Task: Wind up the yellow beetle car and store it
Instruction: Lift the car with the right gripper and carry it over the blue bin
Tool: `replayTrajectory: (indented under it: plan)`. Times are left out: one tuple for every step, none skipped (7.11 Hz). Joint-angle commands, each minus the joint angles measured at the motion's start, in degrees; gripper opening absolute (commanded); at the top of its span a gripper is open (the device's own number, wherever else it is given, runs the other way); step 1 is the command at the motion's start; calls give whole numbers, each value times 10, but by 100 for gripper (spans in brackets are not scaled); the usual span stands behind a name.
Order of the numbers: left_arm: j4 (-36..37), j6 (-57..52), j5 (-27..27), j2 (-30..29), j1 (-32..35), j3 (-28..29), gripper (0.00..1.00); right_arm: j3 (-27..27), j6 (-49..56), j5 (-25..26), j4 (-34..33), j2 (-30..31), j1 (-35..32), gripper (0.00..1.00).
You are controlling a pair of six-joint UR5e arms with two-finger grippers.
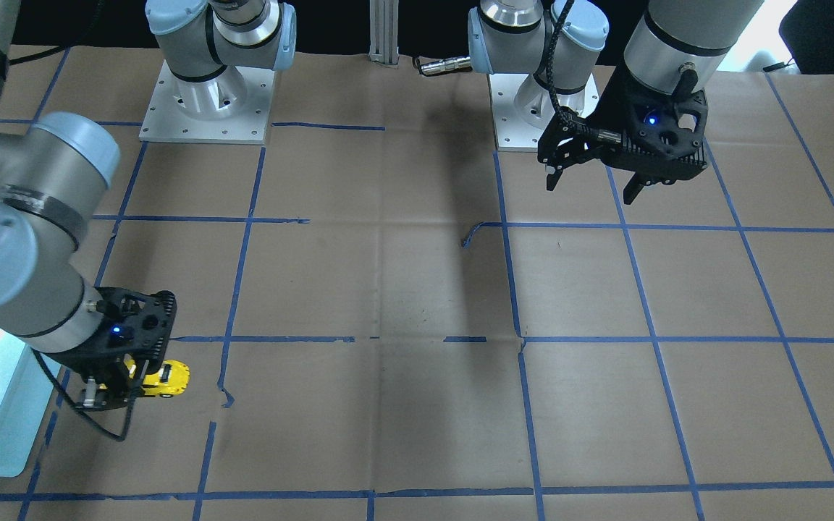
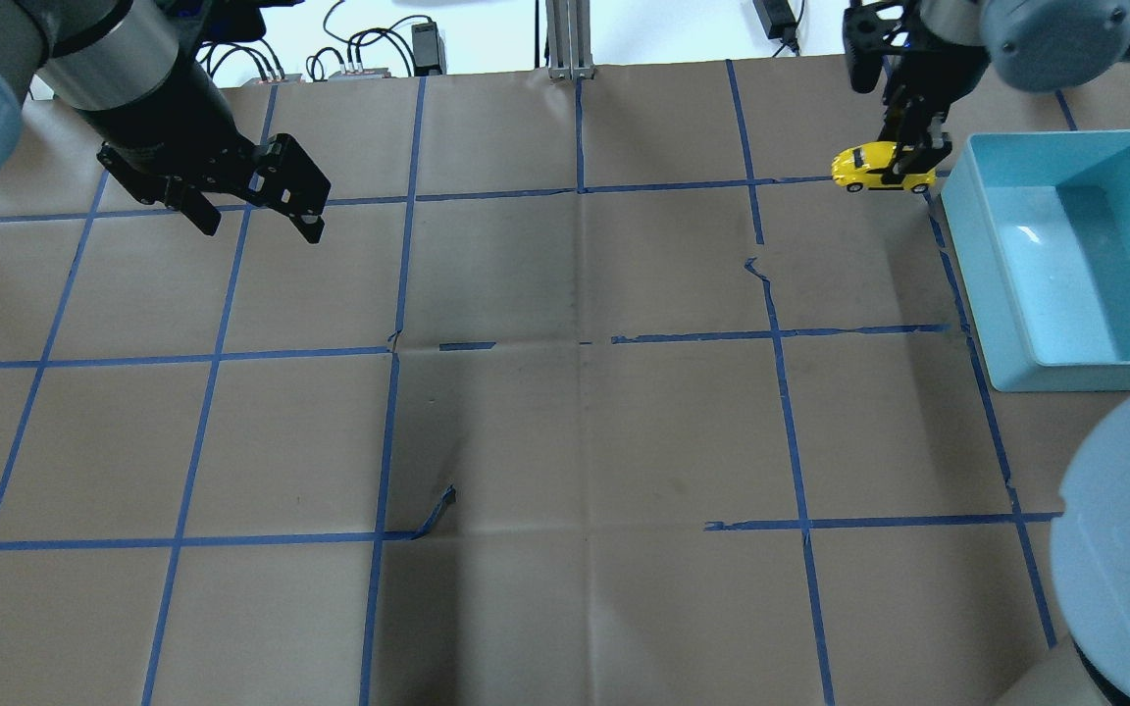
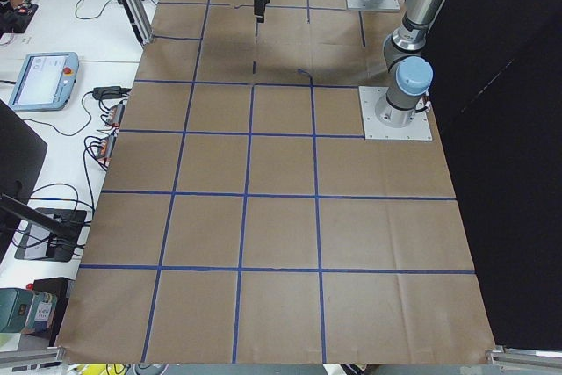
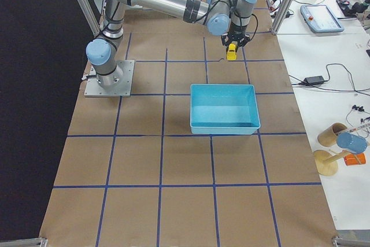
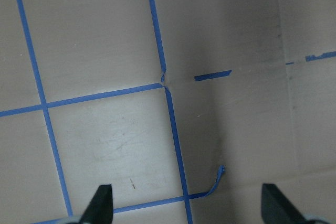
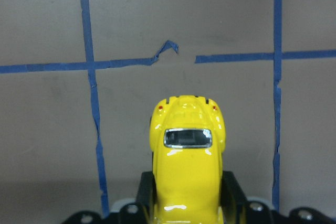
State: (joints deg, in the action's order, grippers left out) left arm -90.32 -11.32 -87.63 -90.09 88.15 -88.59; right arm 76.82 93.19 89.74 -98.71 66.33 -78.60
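Observation:
The yellow beetle car (image 2: 874, 167) is held at the far right of the table, just left of the blue bin's far corner. My right gripper (image 2: 908, 165) is shut on the car's sides. The right wrist view looks down on the car's roof and rear window (image 6: 187, 145) between the fingers. The car also shows in the front-facing view (image 1: 167, 378) and the exterior right view (image 4: 231, 54). Its wheels do not touch the paper. My left gripper (image 2: 256, 221) is open and empty, above the far left of the table.
A light blue open bin (image 2: 977, 265) stands at the right edge, next to the car; it also shows in the exterior right view (image 4: 196, 108). Brown paper with a blue tape grid covers the table. A loose tape end (image 2: 437, 512) curls up near the middle.

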Motion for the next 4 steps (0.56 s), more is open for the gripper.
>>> replayTrajectory:
  plan:
    - [0,0,0,0,0,0,99,-27,-126,22,51,1,81,21]
    - [0,0,0,0,0,0,99,-27,-167,27,50,1,106,21]
    - [0,0,0,0,0,0,99,-26,-193,32,48,-4,134,20]
    - [0,0,-1,0,0,0,99,-28,-344,32,34,-5,143,20]
